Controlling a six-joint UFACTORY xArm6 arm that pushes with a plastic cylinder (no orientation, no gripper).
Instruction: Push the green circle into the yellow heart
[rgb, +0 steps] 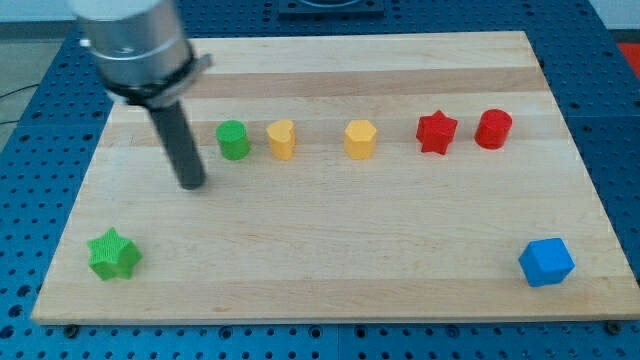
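Far left there's a green star (113, 254) near the bottom, then my tip (192, 185) sits just left of the green circle (233, 140); no jaws here, just a rod, holding nothing. Yellow heart (282, 139) sits right beside the circle, then a yellow hexagon (360, 139), red star (436, 132), red circle (493, 129), and a blue cube (546, 262) bottom right.

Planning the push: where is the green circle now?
The green circle sits upper left on the board, just left of the yellow heart, with my tip at its lower left.

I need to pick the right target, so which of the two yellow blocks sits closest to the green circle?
The yellow heart, just right of the green circle. The other yellow block lies farther right, toward the red pieces.
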